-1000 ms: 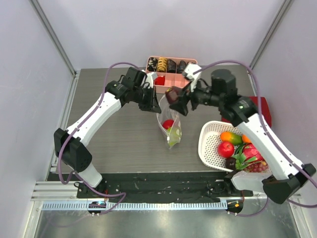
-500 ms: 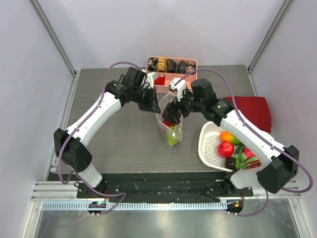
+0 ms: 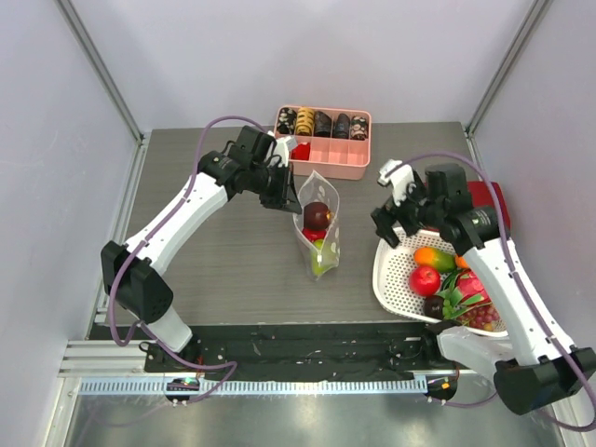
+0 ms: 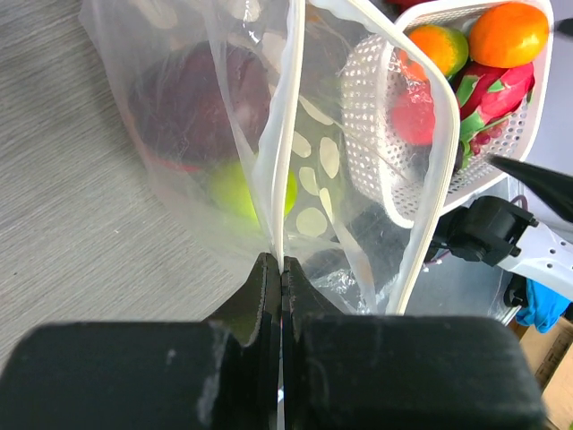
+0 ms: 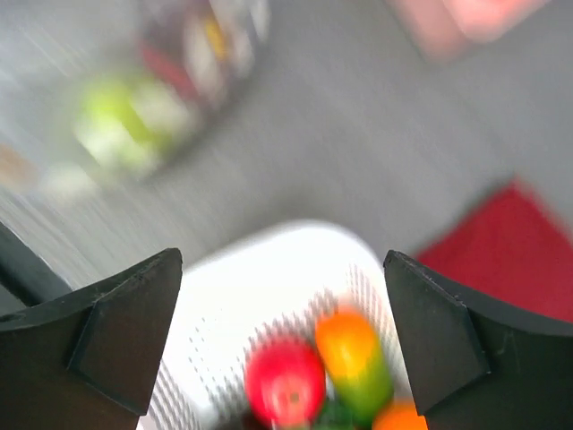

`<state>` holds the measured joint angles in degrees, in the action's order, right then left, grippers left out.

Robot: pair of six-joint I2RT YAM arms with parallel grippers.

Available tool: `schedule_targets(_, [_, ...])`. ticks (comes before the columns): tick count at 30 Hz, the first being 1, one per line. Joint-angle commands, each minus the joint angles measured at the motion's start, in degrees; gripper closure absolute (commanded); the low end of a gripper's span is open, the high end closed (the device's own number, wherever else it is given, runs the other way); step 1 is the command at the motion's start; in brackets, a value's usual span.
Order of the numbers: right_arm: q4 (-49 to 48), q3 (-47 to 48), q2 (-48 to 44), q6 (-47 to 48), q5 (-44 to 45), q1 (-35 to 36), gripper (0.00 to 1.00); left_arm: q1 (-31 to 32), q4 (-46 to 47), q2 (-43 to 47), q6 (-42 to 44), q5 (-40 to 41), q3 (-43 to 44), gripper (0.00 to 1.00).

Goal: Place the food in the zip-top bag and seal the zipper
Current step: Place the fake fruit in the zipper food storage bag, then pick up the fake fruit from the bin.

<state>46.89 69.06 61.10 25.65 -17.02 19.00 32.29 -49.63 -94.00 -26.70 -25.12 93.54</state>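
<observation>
The zip-top bag (image 3: pixel 321 244) hangs upright at mid-table with its mouth open. Inside lie a dark purple fruit (image 3: pixel 317 216), something red, and a green pear (image 3: pixel 322 258). My left gripper (image 3: pixel 291 196) is shut on the bag's rim; in the left wrist view its jaws (image 4: pixel 280 264) pinch the whitish zipper strip (image 4: pixel 289 125), and the other lip (image 4: pixel 431 179) stands apart. My right gripper (image 3: pixel 386 226) hovers open and empty over the left rim of the white basket (image 3: pixel 385 270). The blurred right wrist view shows the gripper (image 5: pixel 282 340) above a red apple (image 5: pixel 285 381) and an orange-green fruit (image 5: pixel 354 354).
The basket also holds a dragon fruit (image 3: pixel 470 287) and dark grapes (image 3: pixel 480 315). A pink compartment tray (image 3: pixel 322 169) with rolled socks stands at the back. A red cloth (image 3: pixel 491 200) lies behind the basket at the right.
My right gripper carried the dark fruit to the bag's mouth, opened and let it drop in, then swung right to the basket. The left gripper has kept its hold.
</observation>
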Motion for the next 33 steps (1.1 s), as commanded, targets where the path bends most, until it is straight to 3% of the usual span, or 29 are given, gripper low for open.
schedule_targets(1, [12.42, -9.63, -0.19, 12.3, 2.69, -7.04, 0.0, 0.31, 1.2, 1.1, 0.68, -1.77, 1.12, 1.0])
schedule_targets(9, [18.15, -17.89, -1.33, 22.42, 7.87, -11.62, 0.01, 0.31, 0.41, 1.36, 1.39, -1.77, 1.12, 1.0])
schedule_targets(23, [9.98, -28.71, 0.06, 22.87, 14.11, -11.71, 0.02, 0.31, 0.76, 0.22, 0.59, -2.3, 1.47, 1.0])
schedule_targets(33, [4.35, -30.04, 1.83, 21.46, 13.51, -11.71, 0.0, 0.31, 0.23, -0.05, 1.03, -1.95, 1.74, 1.0])
